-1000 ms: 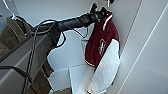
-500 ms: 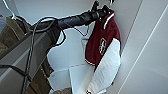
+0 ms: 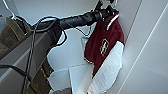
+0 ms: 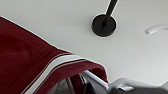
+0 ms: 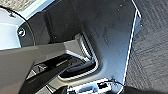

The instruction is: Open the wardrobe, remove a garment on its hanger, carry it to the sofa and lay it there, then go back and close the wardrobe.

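Observation:
The garment (image 3: pixel 105 47), a maroon jacket with white sleeves and a white chest emblem, hangs inside the open white wardrobe (image 3: pixel 72 32). My left arm reaches in from the left, and my left gripper (image 3: pixel 105 10) is at the jacket's collar, right by the top of the hanger. In the left wrist view the striped collar (image 4: pixel 57 65) is close up, with the white hanger (image 4: pixel 98 78) just under it. Above them is the wardrobe's white wall with a black rod mount (image 4: pixel 103 25).
An olive-brown garment (image 3: pixel 11 32) on a white hanger hangs at the wardrobe's left. The open white door (image 3: pixel 150 55) stands close on the right. A white curved hook (image 4: pixel 155 28) shows near the rod mount. The right wrist view takes in my own body and dark carpet (image 5: pixel 152 62).

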Controlling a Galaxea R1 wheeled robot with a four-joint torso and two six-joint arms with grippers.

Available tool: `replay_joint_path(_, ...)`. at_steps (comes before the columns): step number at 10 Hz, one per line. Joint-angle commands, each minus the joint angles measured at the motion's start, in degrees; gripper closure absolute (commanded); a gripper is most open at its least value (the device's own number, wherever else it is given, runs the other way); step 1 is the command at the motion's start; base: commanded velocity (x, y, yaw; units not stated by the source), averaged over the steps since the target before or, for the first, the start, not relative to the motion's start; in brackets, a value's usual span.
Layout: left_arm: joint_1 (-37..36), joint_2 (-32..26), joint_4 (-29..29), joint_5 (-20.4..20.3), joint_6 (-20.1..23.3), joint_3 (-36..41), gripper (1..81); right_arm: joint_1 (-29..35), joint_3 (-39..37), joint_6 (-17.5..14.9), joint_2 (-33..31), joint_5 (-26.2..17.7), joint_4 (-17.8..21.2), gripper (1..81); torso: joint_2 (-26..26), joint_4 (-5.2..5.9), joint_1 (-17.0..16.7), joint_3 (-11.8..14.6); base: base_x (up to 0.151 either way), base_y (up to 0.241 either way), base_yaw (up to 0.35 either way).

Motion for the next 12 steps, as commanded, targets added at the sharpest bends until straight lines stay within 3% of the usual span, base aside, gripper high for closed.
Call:
replay_joint_path(1, -14.0, -1.4, 3.0, -4.6, 2.1, 1.5, 81.1, 1.2, 0.2, -0.1, 0.3, -3.9, 0.6, 1.0, 0.0, 0.0, 0.0, 0.0, 0.0, 0.0, 0.0)
replay_joint_path(2, -13.5, -2.8, 3.1, -4.6, 2.1, 1.8, 81.1, 1.3, 0.2, -0.1, 0.3, -3.9, 0.6, 1.0, 0.0, 0.0, 0.0, 0.0, 0.0, 0.0, 0.0)
replay_joint_path(7, -10.1, -9.5, 5.5, -2.2, 2.2, 7.4, 81.1, 1.3, 0.2, -0.1, 0.3, -3.9, 0.6, 1.0, 0.0, 8.18, 0.0, 0.0, 0.0, 0.0, 0.0)
replay_joint_path(8, -9.5, -9.9, 6.2, -2.2, 2.2, 7.7, 81.1, 1.2, 0.2, -0.1, 0.3, -3.6, 0.6, 1.0, 0.0, 5.57, 0.0, 0.0, 0.0, 0.0, 0.0)
replay_joint_path(10, -9.0, -10.4, 7.3, -2.1, 2.2, 9.0, 81.1, 1.3, 0.2, -0.1, 0.2, -3.5, 0.6, 1.0, 0.0, 8.53, 0.0, 0.0, 0.0, 0.0, 0.0)
replay_joint_path(12, -8.7, -11.4, 8.4, -1.2, 2.1, 10.7, 81.1, 1.3, 0.2, -0.1, 0.2, -3.2, 0.6, 1.0, 0.0, 8.9, 0.0, 0.0, 0.0, 0.0, 0.0)
